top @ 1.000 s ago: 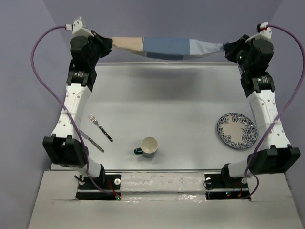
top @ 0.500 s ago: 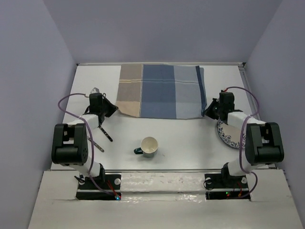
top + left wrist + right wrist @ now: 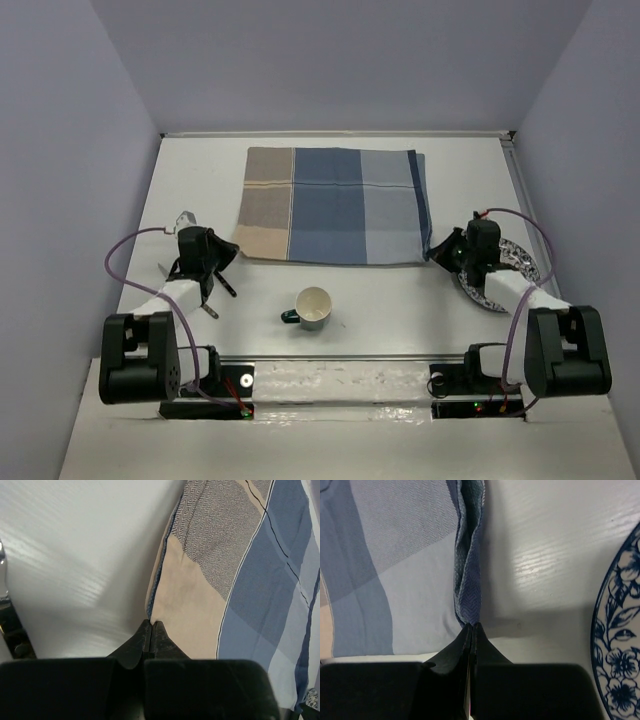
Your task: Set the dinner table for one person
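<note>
While both arms reach low across the dinner table (image 3: 200, 170), the blue-and-tan placemat (image 3: 330, 205) lies spread flat on its far half, tan panels on the left and blue ones running off to the right. The white tabletop fills the whole floor of the booth, with everything else resting on it.

Over to the left gripper (image 3: 225, 255): its jaws are pressed together right on the near left corner of the placemat, and the wrist view shows the tan corner running into the closed tips. The right gripper (image 3: 437, 252) sits at the near right corner, jaws likewise pressed tight, pinching a narrow upright fold of blue cloth (a neat little ridge along that edge, clear in the wrist view).

Nearer the arm bases, a cup (image 3: 313, 306) sits between the arms, mouth showing, well apart from the cloth. A blue-patterned plate (image 3: 518, 262) lies just beside the right gripper, partly hidden under that arm. On the left, a fork (image 3: 228, 288) and a knife (image 3: 208, 311) peek out from beneath the left arm, their handles and the knife's tip showing.
</note>
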